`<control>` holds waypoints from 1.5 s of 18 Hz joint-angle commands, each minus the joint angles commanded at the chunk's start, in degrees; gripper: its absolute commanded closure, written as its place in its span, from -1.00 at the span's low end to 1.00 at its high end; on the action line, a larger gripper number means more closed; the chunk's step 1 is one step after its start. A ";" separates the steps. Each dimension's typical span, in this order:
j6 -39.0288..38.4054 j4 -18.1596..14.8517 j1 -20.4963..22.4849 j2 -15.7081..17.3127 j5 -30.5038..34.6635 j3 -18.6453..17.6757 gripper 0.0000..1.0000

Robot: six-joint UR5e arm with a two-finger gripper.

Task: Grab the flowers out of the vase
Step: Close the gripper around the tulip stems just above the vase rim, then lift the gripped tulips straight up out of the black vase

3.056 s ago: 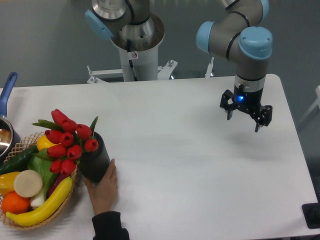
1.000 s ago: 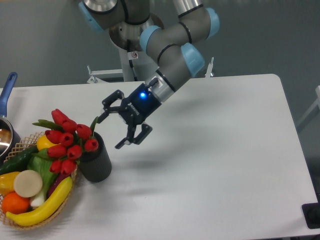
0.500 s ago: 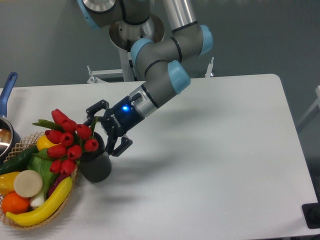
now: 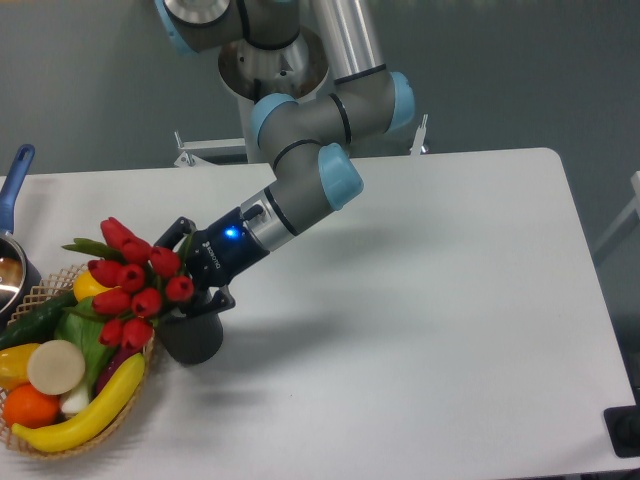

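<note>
1. So, nearest at left: wicker basket [image 4: 128, 412] holding a yellow banana [image 4: 85, 418], an orange [image 4: 28, 406], a pale round disc-shaped item [image 4: 55, 367] and green vegetables [image 4: 40, 316]. All on a white table [image 4: 420, 330].
2. Just right of the basket, touching or nearly so: the vase [image 4: 192, 335], dark, ribbed, upright.
3. The flowers [image 4: 135, 278], red tulip buds with green leaves, are in the vase, heads leaning left over the basket rim. Stems hidden behind buds and gripper.
4. The gripper [image 4: 196, 270] sits right at the vase mouth, angled down-left from the arm, blue light lit on its wrist. One finger shows above the buds by a leaf, one below at the vase rim, so the jaws look apart and straddling the bunch base. No clamp visible; contact with stems cannot be confirmed.
5. Far left edge: a pot with a blue handle [image 4: 14, 185], partly cut off.
6. Step, by my read: gripper closing, grasp being made. Next move calls for finishing the close on the stems just above the rim, then lifting straight up so the vase doesn't tip or drag.
</note>
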 joint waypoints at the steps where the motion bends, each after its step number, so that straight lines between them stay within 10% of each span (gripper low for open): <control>1: 0.00 0.00 0.18 0.09 0.00 0.17 1.00; 27: -28.02 -0.09 6.32 8.96 -14.14 13.52 1.00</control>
